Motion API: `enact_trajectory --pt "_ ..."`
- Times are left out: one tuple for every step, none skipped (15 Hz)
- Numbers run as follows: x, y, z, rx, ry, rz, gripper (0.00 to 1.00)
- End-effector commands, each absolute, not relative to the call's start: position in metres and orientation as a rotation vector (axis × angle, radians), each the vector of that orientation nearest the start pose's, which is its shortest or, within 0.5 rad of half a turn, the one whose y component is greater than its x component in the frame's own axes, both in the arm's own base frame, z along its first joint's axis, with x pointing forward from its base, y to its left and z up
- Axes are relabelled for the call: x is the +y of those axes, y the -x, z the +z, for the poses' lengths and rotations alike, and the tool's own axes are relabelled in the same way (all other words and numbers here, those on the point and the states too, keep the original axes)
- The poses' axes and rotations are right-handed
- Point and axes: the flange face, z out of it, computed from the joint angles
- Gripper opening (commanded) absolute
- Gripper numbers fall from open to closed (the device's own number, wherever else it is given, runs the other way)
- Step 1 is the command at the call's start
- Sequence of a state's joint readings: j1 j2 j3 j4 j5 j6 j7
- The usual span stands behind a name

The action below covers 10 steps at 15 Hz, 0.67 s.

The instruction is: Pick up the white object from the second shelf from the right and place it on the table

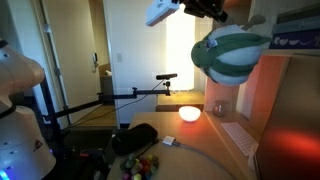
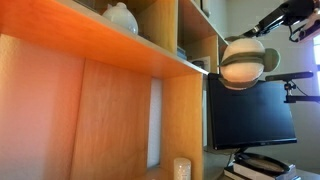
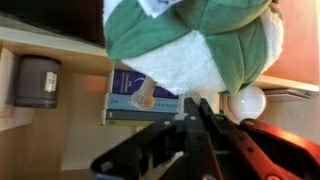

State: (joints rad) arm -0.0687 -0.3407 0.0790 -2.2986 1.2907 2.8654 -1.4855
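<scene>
Shelving (image 2: 100,90) of pale wood fills the left of an exterior view, with a white jar (image 2: 122,17) on an upper board at 11 o'clock. To its right, at 2 o'clock, a green-and-white soft toy (image 2: 243,62) hangs in open air clear of the shelves, above a dark monitor (image 2: 250,115). The gripper (image 2: 262,32) is clamped shut on the toy's top, pinching only fabric (the wrist view shows the jaws all but meeting).

The pick-up looks done, if this toy is the white object meant. What remains is lowering it to the table (image 1: 205,130), which lies below at 6 o'clock in an exterior view, and letting go.

From left to right, the wrist view shows a grey canister (image 3: 38,80) at 9 o'clock, then a stack of books (image 3: 140,95) at centre, both in the shelf compartments. The books carry pale printing, too blurred to read. A white tag (image 3: 155,8) on the toy at 12 o'clock is equally illegible, and no brand can be made out.
</scene>
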Motion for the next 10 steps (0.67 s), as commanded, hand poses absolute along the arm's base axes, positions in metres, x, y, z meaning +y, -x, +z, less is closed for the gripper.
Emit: enact_trajectory --pt "-0.044 -0.46 0.56 -0.525 2.517 -1.664 0.02" --pt "-0.045 -0.456 0.56 -0.527 2.509 -1.669 0.02" --pt "-0.046 -0.452 0.559 -0.538 2.5 -1.675 0.02" --pt "-0.046 -0.447 0.56 -0.535 2.496 -1.698 0.02" --pt "-0.047 -0.441 0.56 -0.54 2.483 -1.712 0.02" --pt "-0.048 -0.438 0.559 -0.539 2.476 -1.722 0.02" --pt "-0.05 -0.435 0.559 -0.534 2.467 -1.732 0.02" --pt "-0.051 -0.432 0.558 -0.533 2.465 -1.741 0.02" --pt "-0.052 -0.429 0.557 -0.528 2.463 -1.747 0.02" --pt "-0.053 -0.427 0.556 -0.527 2.458 -1.747 0.02"
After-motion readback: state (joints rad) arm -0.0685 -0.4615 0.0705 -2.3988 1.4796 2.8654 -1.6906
